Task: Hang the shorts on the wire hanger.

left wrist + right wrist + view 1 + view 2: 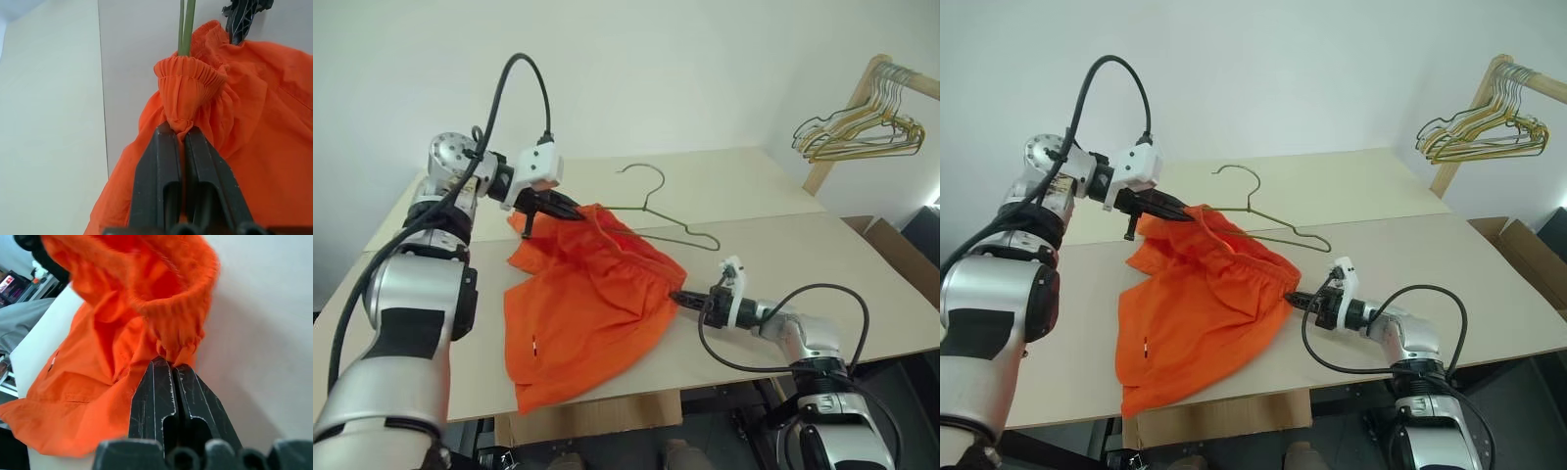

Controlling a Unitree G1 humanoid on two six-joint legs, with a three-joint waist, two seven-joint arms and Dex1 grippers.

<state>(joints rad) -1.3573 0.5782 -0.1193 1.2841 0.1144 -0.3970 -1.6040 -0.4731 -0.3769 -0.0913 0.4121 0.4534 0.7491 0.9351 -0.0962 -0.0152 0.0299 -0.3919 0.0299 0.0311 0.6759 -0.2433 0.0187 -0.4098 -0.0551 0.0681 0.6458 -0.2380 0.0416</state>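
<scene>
A: Where do the shorts (587, 313) lie relative to the hanger (658, 217)?

B: Spread on the table (803, 245), waistband stretched between the two grippers. The hanger lies just behind that band, one wire end running into the fabric at the left gripper (570, 209).

A: State of the grippers?

B: Left gripper: closed on the raised waistband corner, with the wire beside it. Right gripper (677, 297): closed on the opposite waistband end, low on the table.

A: Which relation governs the next move?

B: Probably the band's long axis, running obliquely to the hanger's bar; the left gripper is nearer the hanger.
</scene>
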